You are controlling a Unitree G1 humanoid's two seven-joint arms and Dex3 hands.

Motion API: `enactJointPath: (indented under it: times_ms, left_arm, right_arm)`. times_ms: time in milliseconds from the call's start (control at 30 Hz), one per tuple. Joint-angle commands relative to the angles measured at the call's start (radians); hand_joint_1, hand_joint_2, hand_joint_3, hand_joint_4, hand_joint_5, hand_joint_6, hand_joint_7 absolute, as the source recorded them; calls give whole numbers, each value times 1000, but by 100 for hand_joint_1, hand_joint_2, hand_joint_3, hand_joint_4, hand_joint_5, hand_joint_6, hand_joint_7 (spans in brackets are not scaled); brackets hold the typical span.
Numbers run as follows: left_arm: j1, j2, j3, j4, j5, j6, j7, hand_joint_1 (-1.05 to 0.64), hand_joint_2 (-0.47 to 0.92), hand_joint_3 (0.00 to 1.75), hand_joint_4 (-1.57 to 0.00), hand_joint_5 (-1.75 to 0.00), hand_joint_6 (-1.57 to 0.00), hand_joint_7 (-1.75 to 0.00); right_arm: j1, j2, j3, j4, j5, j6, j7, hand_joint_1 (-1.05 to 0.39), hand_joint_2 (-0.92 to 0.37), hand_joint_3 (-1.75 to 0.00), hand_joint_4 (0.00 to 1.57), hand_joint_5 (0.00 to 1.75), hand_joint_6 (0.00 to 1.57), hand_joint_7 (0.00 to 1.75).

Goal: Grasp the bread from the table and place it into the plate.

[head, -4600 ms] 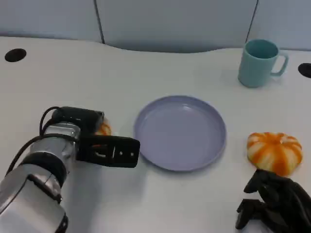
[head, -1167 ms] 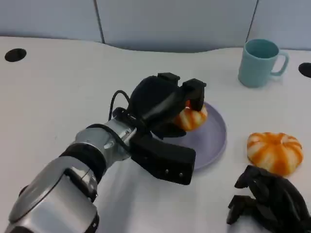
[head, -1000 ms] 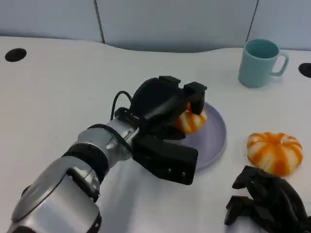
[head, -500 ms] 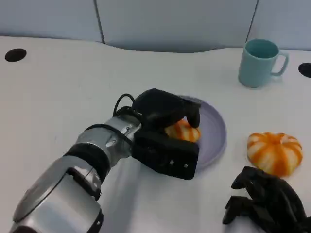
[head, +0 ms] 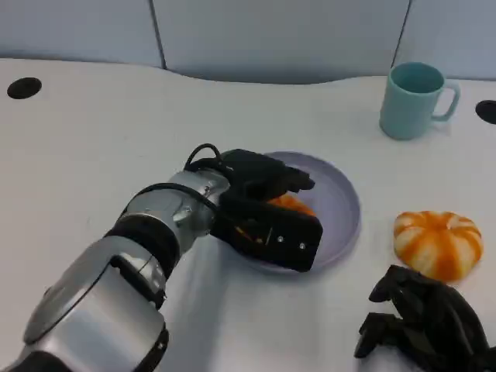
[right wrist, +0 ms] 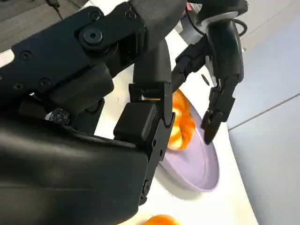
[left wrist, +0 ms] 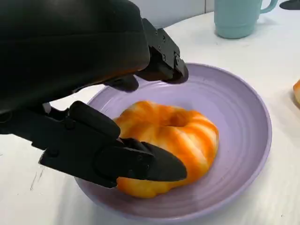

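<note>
The orange-striped bread point(head: 292, 204) lies inside the purple plate point(head: 338, 195) at mid-table. My left hand point(head: 260, 195) reaches over the plate's near-left rim. In the left wrist view the bread point(left wrist: 176, 136) rests on the plate point(left wrist: 246, 154); the upper fingers point(left wrist: 161, 54) hang clear above it, and one lower finger point(left wrist: 122, 161) lies along its near side. The right wrist view shows the left hand point(right wrist: 220, 70) over the bread point(right wrist: 182, 123) and the plate point(right wrist: 199, 168). My right hand point(head: 422, 329) hangs just above the table at the lower right, fingers curled in and holding nothing.
A second, larger orange-striped bread point(head: 438, 242) sits on the table right of the plate, just ahead of my right hand. A teal mug point(head: 412, 99) stands at the back right. Black grommet holes mark the table's far corners.
My left hand carried the bread from the table's left to the plate, lowered it in, and its upper fingers have lifted off. The right hand has barely moved.
</note>
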Motion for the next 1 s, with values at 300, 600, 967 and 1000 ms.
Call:
enactJointPath:
  times_ms: [300, 600, 967, 1000]
  left_arm:
    - [20, 66, 171, -37, -197, -149, -58, -91, 92, 50, 0, -11, -10, -2]
    - [118, 85, 451, -98, -549, -234, -342, -84, 92, 43, -6, -21, -15, -4]
    - [391, 47, 681, -337, -878, -209, -469, -69, 92, 30, -30, -68, -40, -10]
    - [417, 46, 687, -366, -895, -201, -483, -66, 92, 29, -32, -69, -42, -10]
  right_arm:
    - [-15, -25, -17, 20, 6, -15, 15, -85, -75, -1, 145, 80, 123, 83]
    - [-35, -29, -20, 47, 1, -27, 17, -87, -76, -1, 143, 82, 122, 84]
    - [-45, -23, -26, 60, 2, -25, 16, -86, -75, 0, 143, 83, 123, 84]
    - [-46, -22, -26, 60, 2, -25, 16, -86, -75, 0, 143, 83, 123, 84]
